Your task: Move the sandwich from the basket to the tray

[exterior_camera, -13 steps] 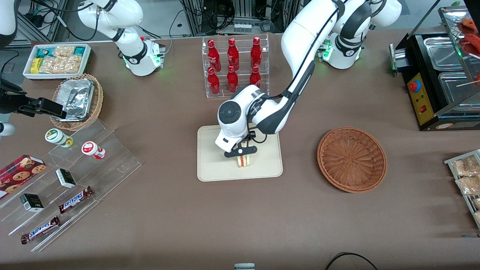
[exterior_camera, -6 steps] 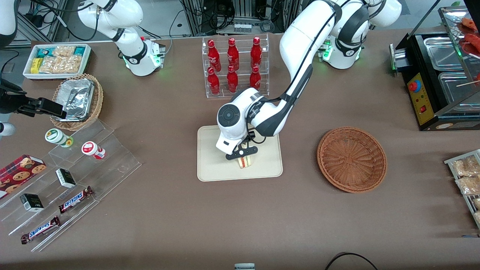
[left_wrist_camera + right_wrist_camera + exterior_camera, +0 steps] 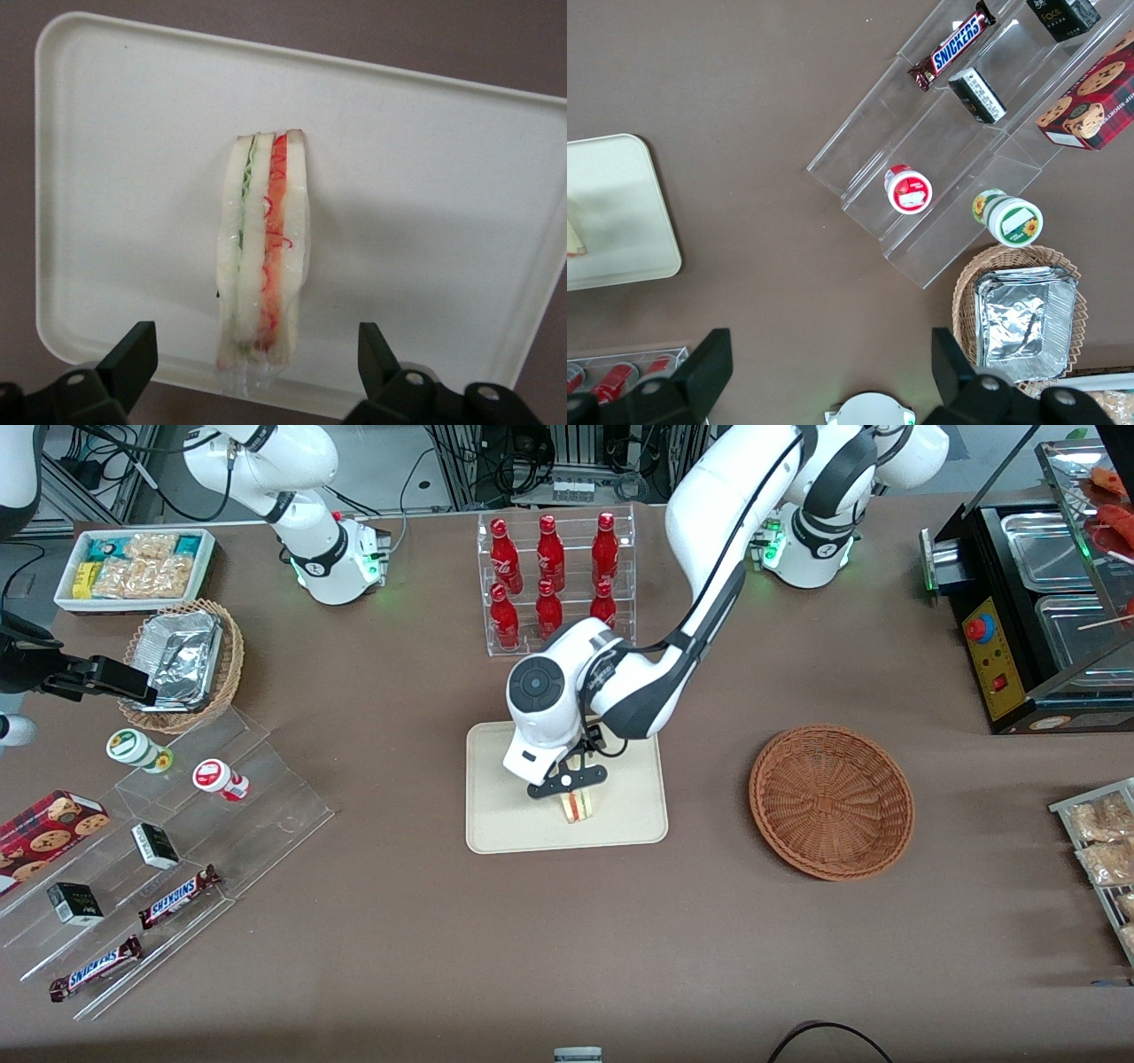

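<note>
- You have open brown table on every side of the flat cream-beige plastic tray, and a wide bare strip between it and the front camera.
- Your white left arm reaches down from its base and bends at the wrist over the tray, its round joint cap facing up.
- The tray lies flat, rounded corners and low rim mostly in sight; the wrist view shows bare tray floor on both sides of the sandwich.
- The round reddish-brown woven wicker basket sits well apart from the tray, toward the working arm's end of the table.
- Your gripper hangs well above the tray; its black fingers stand spread wide, clear of the sandwich on both sides, holding nothing.
- The small clear-wrapped triangular bread sandwich rests on the tray on its own, red and green filling stripes up, its end close to the rim nearer the front camera.
</note>
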